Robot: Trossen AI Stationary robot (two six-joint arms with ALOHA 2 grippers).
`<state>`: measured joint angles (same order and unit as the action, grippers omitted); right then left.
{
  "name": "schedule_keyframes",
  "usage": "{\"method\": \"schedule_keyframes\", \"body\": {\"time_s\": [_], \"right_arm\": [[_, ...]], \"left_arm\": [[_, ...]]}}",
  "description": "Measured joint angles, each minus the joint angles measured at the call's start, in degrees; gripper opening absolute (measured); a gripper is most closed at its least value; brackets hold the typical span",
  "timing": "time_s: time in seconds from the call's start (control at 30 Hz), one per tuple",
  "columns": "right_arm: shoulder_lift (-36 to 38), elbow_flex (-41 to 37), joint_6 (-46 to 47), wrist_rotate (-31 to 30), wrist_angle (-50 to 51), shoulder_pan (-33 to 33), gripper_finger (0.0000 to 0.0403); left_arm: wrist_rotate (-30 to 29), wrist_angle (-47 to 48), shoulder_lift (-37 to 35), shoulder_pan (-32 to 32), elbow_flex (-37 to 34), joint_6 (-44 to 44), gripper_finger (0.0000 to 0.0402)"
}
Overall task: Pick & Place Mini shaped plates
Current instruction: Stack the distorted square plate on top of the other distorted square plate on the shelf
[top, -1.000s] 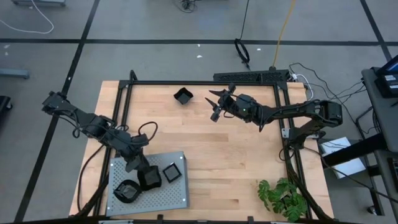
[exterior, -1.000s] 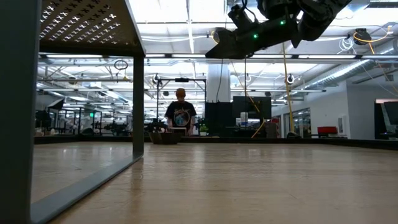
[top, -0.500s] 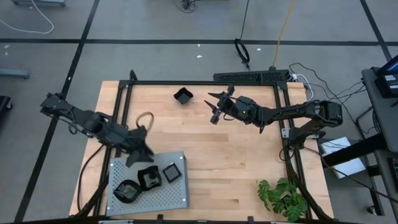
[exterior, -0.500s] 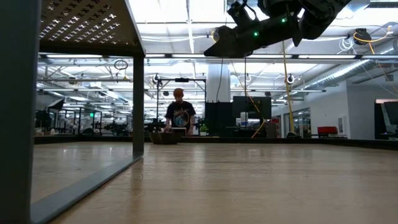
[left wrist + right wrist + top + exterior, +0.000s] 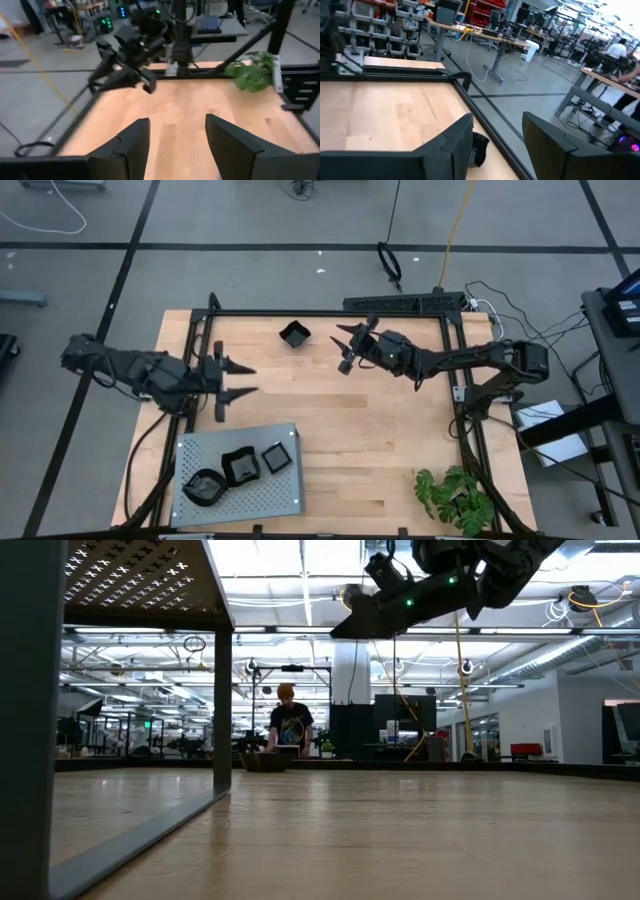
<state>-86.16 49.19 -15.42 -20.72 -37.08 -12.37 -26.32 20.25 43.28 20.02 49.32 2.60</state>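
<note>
Three small black plates (image 5: 238,470) sat on the grey holed tray (image 5: 290,496) at about 7 o'clock on the desk (image 5: 370,440). One more black plate (image 5: 295,334) sat alone at 12 o'clock. The left hand (image 5: 238,379) hung at 9 o'clock, part open and empty. The right hand (image 5: 345,348) hung just beside the lone plate, part open and empty too. The plates looked shiny, so they were likely light, hard and slippery, and might chip if dropped. The best place to pinch one was probably its raised rim.
</note>
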Motion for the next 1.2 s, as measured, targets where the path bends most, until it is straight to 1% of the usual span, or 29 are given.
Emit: {"method": "schedule_keyframes", "body": {"time_s": [0.07,0.17,0.23,0.3,0.33,0.43,0.5,0.57,0.67,0.77,0.87,0.93,1.0,1.2], "right_arm": [[-0.3,0.0,1.0,0.5,-0.6,-0.8,0.0160],[-2.0,0.1,1.2,5.4,-4.0,-2.1,0.0159],[-3.2,0.0,1.2,8.4,-5.0,-2.7,0.0160],[-5.0,0.0,0.8,10.2,-8.9,-3.1,0.0163],[-5.9,0.0,0.5,10.9,-10.4,-3.4,0.0165],[-8.1,0.4,0.1,12.5,-12.9,-4.5,0.0171],[-10.3,3.1,2.2,13.0,-12.4,-5.4,0.0175],[-12.3,7.2,6.1,13.4,-6.4,-6.7,0.0180],[-17.1,17.3,9.9,13.5,5.7,-8.5,0.0184],[-22.4,27.2,10.2,14.0,16.0,-10.1,0.0185],[-27.1,34.6,11.5,17.3,22.8,-11.5,0.0185],[-29.0,36.4,14.0,19.7,24.3,-12.2,0.0185],[-30.4,36.6,16.1,21.0,24.5,-12.7,0.0185],[-33.8,36.6,20.2,21.0,25.4,-13.6,0.0185]], "left_arm": [[2.8,0.5,-1.8,-2.6,-0.5,-2.2,0.0196],[7.9,0.3,-5.9,-7.9,-2.7,-4.8,0.0193],[10.8,-2.2,-9.3,-11.4,-5.3,-6.6,0.0191],[13.1,-5.1,-12.8,-14.8,-8.7,-8.1,0.0188],[14.0,-6.8,-14.5,-16.4,-10.4,-8.8,0.0187],[14.1,-10.5,-18.8,-21.3,-15.2,-9.6,0.0187],[14.3,-12.3,-20.6,-24.4,-17.5,-8.9,0.0186],[14.3,-14.5,-21.0,-26.7,-19.0,-8.3,0.0186],[13.8,-16.9,-20.9,-28.8,-20.4,-8.7,0.0187],[12.3,-16.7,-20.0,-29.8,-20.7,-8.7,0.0186],[12.1,-16.8,-18.9,-30.1,-20.7,-7.9,0.0186],[12.1,-16.7,-18.2,-30.1,-20.7,-7.9,0.0186],[12.2,-16.6,-17.4,-30.1,-20.7,-7.9,0.0186],[12.2,-16.5,-14.7,-30.1,-20.7,-6.5,0.0186]]}}
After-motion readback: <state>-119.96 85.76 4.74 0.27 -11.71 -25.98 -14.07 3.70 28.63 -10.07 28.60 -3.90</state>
